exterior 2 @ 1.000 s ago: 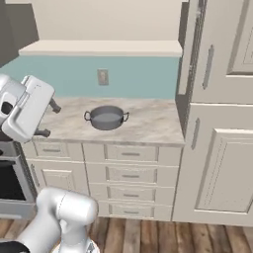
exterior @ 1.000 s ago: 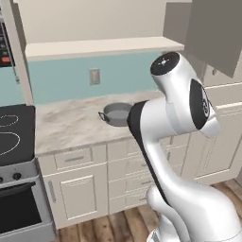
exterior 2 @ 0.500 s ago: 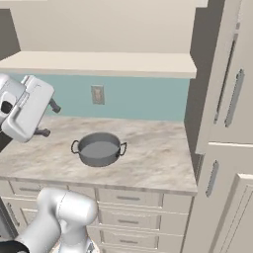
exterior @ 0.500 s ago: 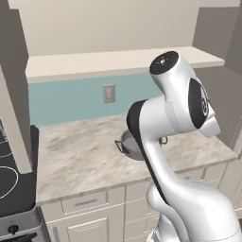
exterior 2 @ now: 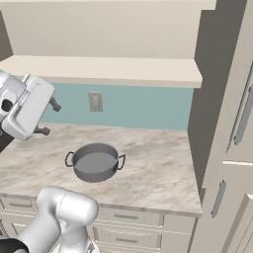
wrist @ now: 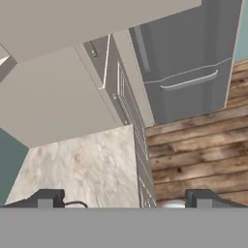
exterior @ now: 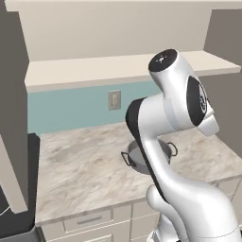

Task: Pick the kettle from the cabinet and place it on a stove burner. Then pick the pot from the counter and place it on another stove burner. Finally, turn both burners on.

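Note:
The pot (exterior 2: 95, 161), wide, shallow and grey with two loop handles, sits empty on the marbled counter (exterior 2: 153, 173). In the left base view my arm covers part of the pot (exterior: 163, 147). My gripper (exterior 2: 49, 118) hangs above the counter, to the left of the pot and well clear of it. Its fingertips (wrist: 46, 198) stand wide apart, so the gripper (wrist: 124, 199) is open with nothing between them. The cabinet shelf (exterior 2: 108, 69) above the counter lies bare. At the far left the black cooktop (exterior: 31, 179) just shows. The kettle is out of view.
A wall outlet (exterior 2: 95, 101) sits on the teal backsplash. A tall cream cupboard (exterior 2: 232, 148) closes off the counter's right end. A grey-brown side panel (exterior: 12, 118) stands at the left. Drawer fronts (exterior 2: 123, 217) run under the counter.
The whole picture has shifted: the base has driven closer, so counter, pot and shelf look larger and the stove has slid off to the left. The gripper stays open.

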